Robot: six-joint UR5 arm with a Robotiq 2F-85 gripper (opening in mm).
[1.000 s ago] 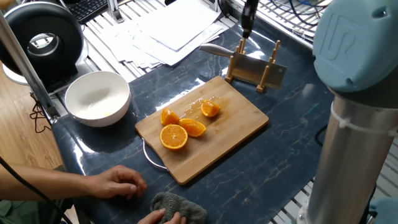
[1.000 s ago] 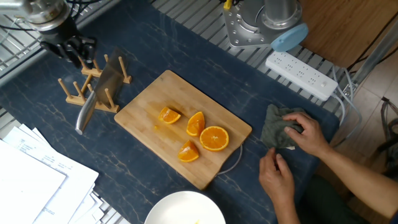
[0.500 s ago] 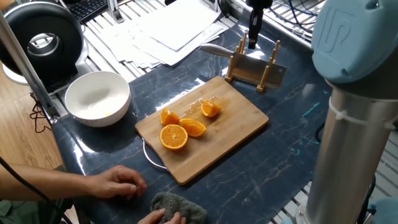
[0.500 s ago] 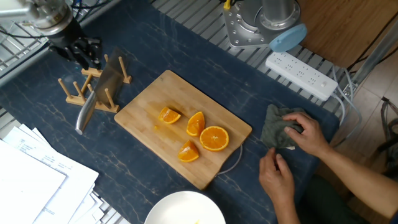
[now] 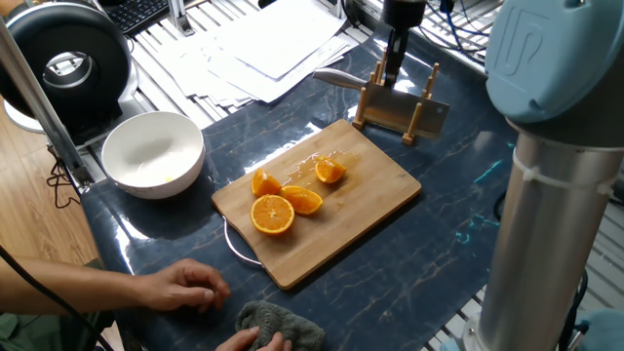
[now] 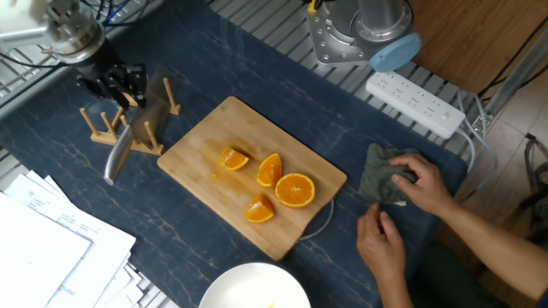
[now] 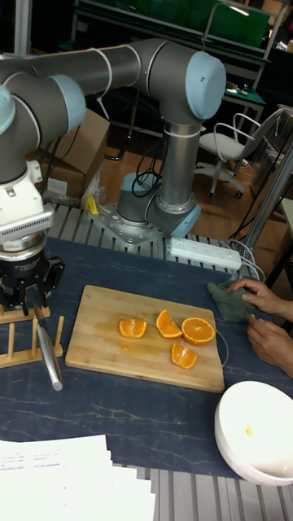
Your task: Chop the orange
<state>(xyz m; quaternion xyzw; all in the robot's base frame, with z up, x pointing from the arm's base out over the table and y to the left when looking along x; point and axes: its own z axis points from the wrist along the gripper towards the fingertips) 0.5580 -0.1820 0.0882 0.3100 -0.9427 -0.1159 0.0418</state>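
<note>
A dark blue marbled worktop (image 6: 257, 51) fills the scene, with metal grating at its edges, loose white papers (image 5: 263, 39) at one end and a white power strip (image 6: 415, 104) near the robot's base. A wooden cutting board (image 6: 197, 150) lies in the middle of it and carries four pieces of cut fruit. The orange (image 6: 232, 158) (image 5: 330, 171) (image 7: 132, 328), a small wedge, lies on the board on the side toward the knife rack, a little apart from the other pieces. Those are two more wedges (image 6: 269, 169) and a round orange half (image 6: 295, 190) (image 5: 272, 214) with its flat cut face up, grouped toward the board's other end. A small wooden rack (image 6: 116, 120) (image 5: 400, 107) stands on the worktop just beside the board and holds a knife (image 6: 128, 137) whose silver handle sticks out toward the papers. The pincer (image 6: 120, 81) (image 5: 392, 66) (image 7: 31, 308) hangs over the rack, just above the knife; its dark fingers seem slightly parted, but whether it is open or closed I cannot tell. A white bowl (image 5: 153, 153) sits on the worktop off the board's end. At the near edge a person's two hands rest on the worktop, one hand (image 6: 421, 181) on a crumpled grey cloth (image 6: 384, 175), the other hand (image 6: 383, 244) just beside it.
</note>
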